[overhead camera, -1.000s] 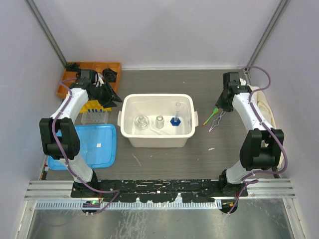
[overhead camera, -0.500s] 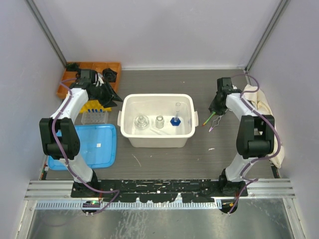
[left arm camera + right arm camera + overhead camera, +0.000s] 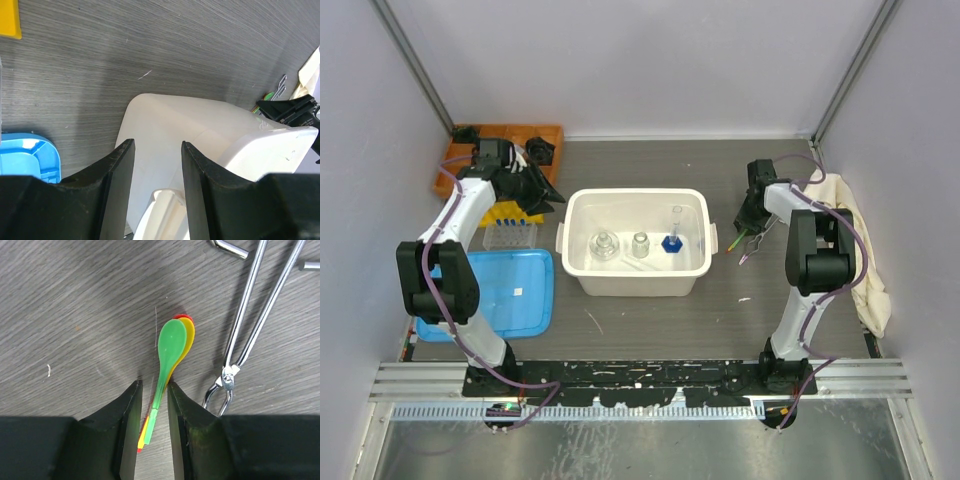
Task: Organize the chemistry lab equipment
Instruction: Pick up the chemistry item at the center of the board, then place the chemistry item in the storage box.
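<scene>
A green spoon lies on the table on top of a yellow and a red one, beside metal scissor-handled forceps. My right gripper is low over them, right of the tub, and also shows in the top view. Its jaws stand either side of the spoon handle with a small gap. My left gripper is open and empty, hovering by the tub's left end near the yellow rack. A glass flask, a small jar and a blue-based tube sit in the white tub.
An orange tray of black parts sits at the back left. A blue tray lies at the front left, with a clear tube holder behind it. A cream cloth hangs at the right wall.
My right gripper has swung left and down from beside the cloth onto the spoons. The left arm has not moved.
</scene>
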